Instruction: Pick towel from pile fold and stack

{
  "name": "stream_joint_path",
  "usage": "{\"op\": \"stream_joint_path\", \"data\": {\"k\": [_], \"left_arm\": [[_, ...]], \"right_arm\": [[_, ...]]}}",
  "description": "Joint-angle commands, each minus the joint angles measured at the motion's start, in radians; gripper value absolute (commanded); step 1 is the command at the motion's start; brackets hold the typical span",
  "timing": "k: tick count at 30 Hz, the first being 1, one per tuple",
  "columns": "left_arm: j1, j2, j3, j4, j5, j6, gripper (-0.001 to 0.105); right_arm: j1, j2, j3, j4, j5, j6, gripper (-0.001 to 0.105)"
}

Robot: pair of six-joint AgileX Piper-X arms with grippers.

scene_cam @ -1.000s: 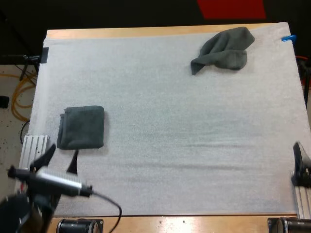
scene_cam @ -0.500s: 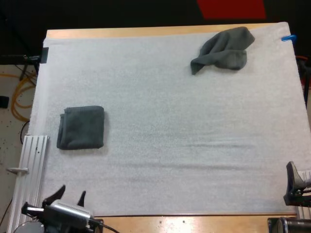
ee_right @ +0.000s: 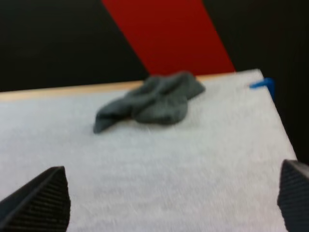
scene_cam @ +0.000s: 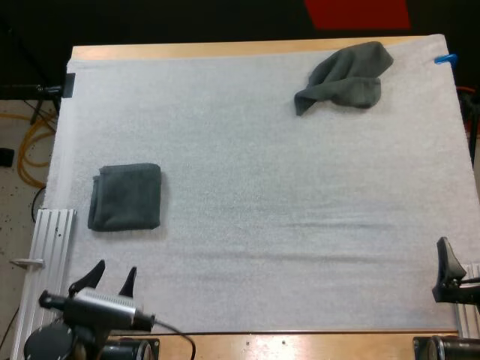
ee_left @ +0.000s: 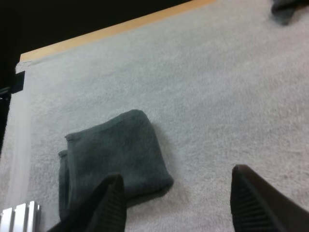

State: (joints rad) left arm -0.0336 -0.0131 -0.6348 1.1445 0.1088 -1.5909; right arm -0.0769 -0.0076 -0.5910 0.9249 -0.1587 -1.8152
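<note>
Grey-green, the folded towel lies on the white mat toward its left side, just ahead of my left gripper, whose fingers stand spread and clear of it. The crumpled towel sits near the mat's far right corner. My right gripper hovers at the table's near right edge, fingers wide apart, holding nothing.

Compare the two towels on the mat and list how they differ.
The folded towel is a neat flat square; the crumpled towel is a lumpy, irregular heap. The folded towel lies on the mat at near left, the crumpled towel at far right. Both are dark grey-green.
</note>
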Motion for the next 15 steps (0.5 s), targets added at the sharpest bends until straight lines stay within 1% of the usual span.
{"op": "stream_joint_path", "data": {"k": [1,2,5,8,15], "left_arm": [[0.002,-0.139,0.033,-0.053,-0.005,-0.03,0.047],[0.002,-0.139,0.064,-0.071,-0.005,-0.036,0.047],[0.002,-0.139,0.114,-0.117,-0.005,-0.058,0.047],[0.002,-0.139,0.12,-0.127,-0.004,-0.062,0.047],[0.002,-0.139,0.12,-0.127,-0.004,-0.065,0.047]], "right_arm": [[0.002,-0.045,0.023,-0.009,-0.003,-0.014,0.085],[0.002,-0.045,0.045,-0.009,-0.003,-0.014,0.085],[0.002,-0.045,0.096,-0.009,-0.003,-0.014,0.085],[0.002,-0.045,0.125,-0.011,-0.003,-0.011,0.085],[0.002,-0.045,0.126,-0.01,-0.003,-0.002,0.085]]}}
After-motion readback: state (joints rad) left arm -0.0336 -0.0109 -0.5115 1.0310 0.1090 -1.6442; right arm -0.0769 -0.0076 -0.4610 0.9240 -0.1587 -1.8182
